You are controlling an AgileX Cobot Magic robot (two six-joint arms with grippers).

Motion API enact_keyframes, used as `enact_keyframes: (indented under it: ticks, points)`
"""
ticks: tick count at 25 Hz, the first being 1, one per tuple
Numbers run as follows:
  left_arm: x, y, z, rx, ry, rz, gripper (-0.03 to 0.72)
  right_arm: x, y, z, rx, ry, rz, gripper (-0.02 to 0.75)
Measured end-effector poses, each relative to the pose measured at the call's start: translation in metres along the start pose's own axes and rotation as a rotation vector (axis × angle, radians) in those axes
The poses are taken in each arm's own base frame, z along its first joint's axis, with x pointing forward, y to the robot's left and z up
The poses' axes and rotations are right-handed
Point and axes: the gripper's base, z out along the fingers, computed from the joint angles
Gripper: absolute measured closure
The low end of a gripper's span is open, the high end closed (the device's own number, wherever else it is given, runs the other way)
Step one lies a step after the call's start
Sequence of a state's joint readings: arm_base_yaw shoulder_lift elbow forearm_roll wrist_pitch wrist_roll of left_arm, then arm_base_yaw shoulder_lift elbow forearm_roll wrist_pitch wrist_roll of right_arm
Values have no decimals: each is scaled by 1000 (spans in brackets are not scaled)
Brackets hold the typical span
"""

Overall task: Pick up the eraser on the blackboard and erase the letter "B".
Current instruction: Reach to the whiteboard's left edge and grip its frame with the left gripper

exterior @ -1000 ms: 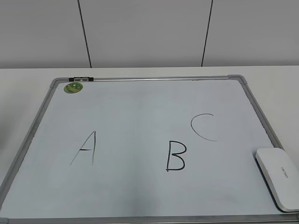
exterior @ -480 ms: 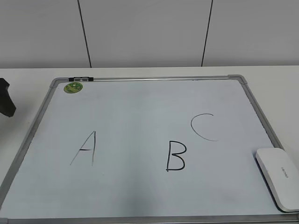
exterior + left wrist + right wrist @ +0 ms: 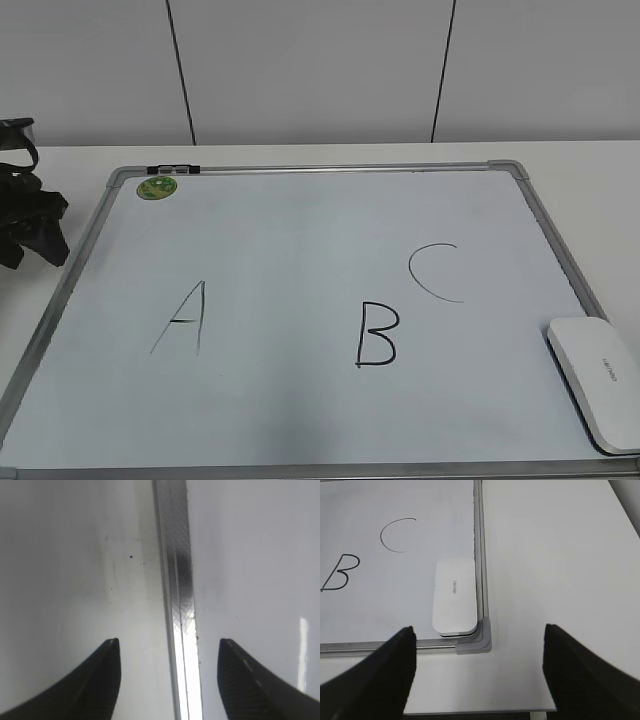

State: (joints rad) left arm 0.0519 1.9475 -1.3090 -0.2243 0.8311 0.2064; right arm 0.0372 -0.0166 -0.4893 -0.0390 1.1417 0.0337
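The blackboard [image 3: 300, 230] is a white board in a silver frame, lying flat on the table. The bold black letter "B" [image 3: 377, 334] is at its front middle and also shows in the right wrist view [image 3: 340, 572]. The white eraser [image 3: 595, 382] lies in the board's front right corner, and the right wrist view [image 3: 453, 596] shows it ahead of the fingers. My left gripper [image 3: 25, 240] is open over the board's left frame edge [image 3: 177, 595]. My right gripper [image 3: 479, 640] is open and empty above the table, just short of the board's corner piece [image 3: 476, 641]; it is out of the exterior view.
A thin "A" [image 3: 183, 318] and a thin "C" [image 3: 435, 272] are on the board, with a round green sticker [image 3: 157, 186] at its far left corner. The white table's front edge [image 3: 480, 711] is close below my right gripper. A panelled wall stands behind.
My left arm has come into the exterior view from the left edge and moved right toward the board's left frame. The eraser and letters have not moved.
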Motion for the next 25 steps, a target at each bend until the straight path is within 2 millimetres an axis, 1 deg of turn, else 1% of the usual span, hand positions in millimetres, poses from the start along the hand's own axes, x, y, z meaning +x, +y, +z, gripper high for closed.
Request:
enact_keyframes:
  ticks: [4, 9, 15, 25]
  points:
    - [-6, 3, 17, 7, 23, 6, 249, 0, 0, 0, 0, 0, 0, 151]
    - [-12, 5, 29, 9, 34, 12, 305, 0, 0, 0, 0, -2, 0, 151]
    - [-13, 7, 39, 10, 40, 8, 319, 0, 0, 0, 0, -2, 0, 151]
    - [-14, 8, 46, 8, 40, 9, 320, 0, 0, 0, 0, -2, 0, 151]
